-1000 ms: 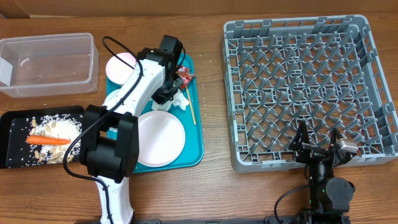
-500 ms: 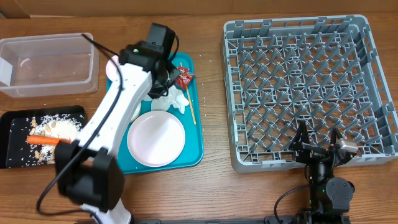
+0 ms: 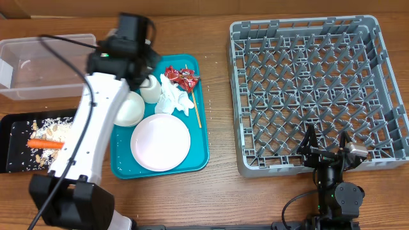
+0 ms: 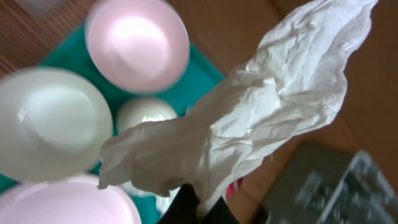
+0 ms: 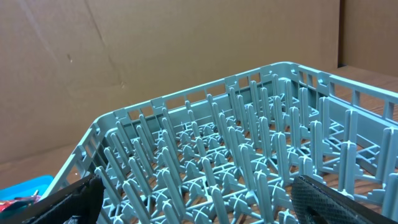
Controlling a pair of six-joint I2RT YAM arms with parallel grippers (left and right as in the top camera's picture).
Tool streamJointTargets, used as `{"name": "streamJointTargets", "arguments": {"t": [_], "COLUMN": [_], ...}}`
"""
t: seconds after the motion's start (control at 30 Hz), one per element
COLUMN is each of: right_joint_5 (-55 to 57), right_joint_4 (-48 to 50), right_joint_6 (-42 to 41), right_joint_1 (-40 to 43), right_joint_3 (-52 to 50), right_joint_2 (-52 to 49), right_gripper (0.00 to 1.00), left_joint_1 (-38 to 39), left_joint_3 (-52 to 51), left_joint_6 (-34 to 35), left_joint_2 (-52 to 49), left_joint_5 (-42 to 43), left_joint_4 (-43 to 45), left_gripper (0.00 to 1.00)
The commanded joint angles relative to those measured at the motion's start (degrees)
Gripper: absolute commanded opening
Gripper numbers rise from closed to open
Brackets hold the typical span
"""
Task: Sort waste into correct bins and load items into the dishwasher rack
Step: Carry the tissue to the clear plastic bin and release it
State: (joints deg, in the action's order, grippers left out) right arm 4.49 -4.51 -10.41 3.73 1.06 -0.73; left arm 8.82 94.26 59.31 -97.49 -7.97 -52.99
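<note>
Now the napkin (image 4: 249, 118), white and deeply creased, hangs pinched in the left gripper (image 4: 198, 202) over the tray's (image 3: 203, 137) bowls (image 4: 53, 127). A second ago that arm was farther right; it has swung toward the tub (image 3: 51, 38). Meanwhile the right gripper (image 3: 328, 137) sits spread by the rack (image 3: 234, 96).

left gripper (image 4: 201, 204) swung from teal tray (image 3: 202, 131) toward clear tub (image 3: 51, 62), napkin (image 4: 249, 118) lifted in jaws

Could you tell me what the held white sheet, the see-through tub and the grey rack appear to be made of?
White sheet: probably thin matte paper, a napkin; it is creased, crumpled and hangs limp.
Tub: seemingly clear plastic, slightly glossy; the wooden table shows through its walls.
Grey rack: likely moulded plastic, dull finish; uniform colour, pegs and lattice in one piece.
</note>
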Motion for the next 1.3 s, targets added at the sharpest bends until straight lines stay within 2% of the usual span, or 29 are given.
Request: {"name": "streamJointTargets", "arguments": {"t": [0.0, 0.23, 0.27, 0.33, 0.43, 0.5, 0.6, 0.63, 0.83, 0.97, 1.17, 1.27], "right_joint_5": [0.4, 0.4, 0.4, 0.4, 0.4, 0.4, 0.4, 0.4, 0.4, 0.4, 0.4, 0.4], "right_joint_4": [0.2, 0.2, 0.2, 0.2, 0.2, 0.2, 0.2, 0.2, 0.2, 0.2, 0.2, 0.2], "right_joint_6": [0.4, 0.4, 0.4, 0.4, 0.4, 0.4, 0.4, 0.4, 0.4, 0.4, 0.4, 0.4], "right_joint_1": [0.3, 0.3, 0.3, 0.3, 0.3, 0.3, 0.3, 0.3, 0.3, 0.3, 0.3, 0.3], "right_joint_3": [-0.6, -0.6, -0.6, -0.6, -0.6, -0.6, -0.6, -0.6, -0.6, -0.6, -0.6, -0.6], "right_joint_2": [0.6, 0.6, 0.6, 0.6, 0.6, 0.6, 0.6, 0.6, 0.6, 0.6, 0.6, 0.6], "right_gripper": [1.00, 1.00, 1.00, 1.00, 1.00, 1.00, 1.00, 1.00, 1.00, 1.00, 1.00, 1.00], "left_joint_1": [-6.5, -18.6, -20.2, -23.4, -27.2, -29.3, -31.2, -31.7, -31.6, -28.7, -18.3, -11.3], "left_joint_3": [0.5, 0.5, 0.5, 0.5, 0.5, 0.5, 0.5, 0.5, 1.3, 1.3, 1.3, 1.2], "left_joint_6": [-1.5, -1.6, -1.9, -5.2, -15.2, -20.0, -22.3, -22.3, -22.6, -26.4, -29.7, -27.7], "left_joint_2": [1.7, -0.5, -1.2, -3.1, -6.2, -7.9, -8.6, -8.5, -6.0, -2.8, -0.3, -1.6], "left_joint_5": [-5.9, -6.4, -6.3, -4.6, 3.2, 9.3, 15.0, 16.2, 25.2, 33.0, 32.3, 26.7], "left_joint_4": [2.2, 10.1, 11.3, 14.0, 18.3, 19.8, 19.3, 18.9, 16.9, 16.2, 6.3, -1.5], "left_gripper": [0.04, 0.04, 0.06, 0.19, 0.42, 0.63, 0.93, 0.99, 1.00, 1.00, 1.00, 1.00]}}
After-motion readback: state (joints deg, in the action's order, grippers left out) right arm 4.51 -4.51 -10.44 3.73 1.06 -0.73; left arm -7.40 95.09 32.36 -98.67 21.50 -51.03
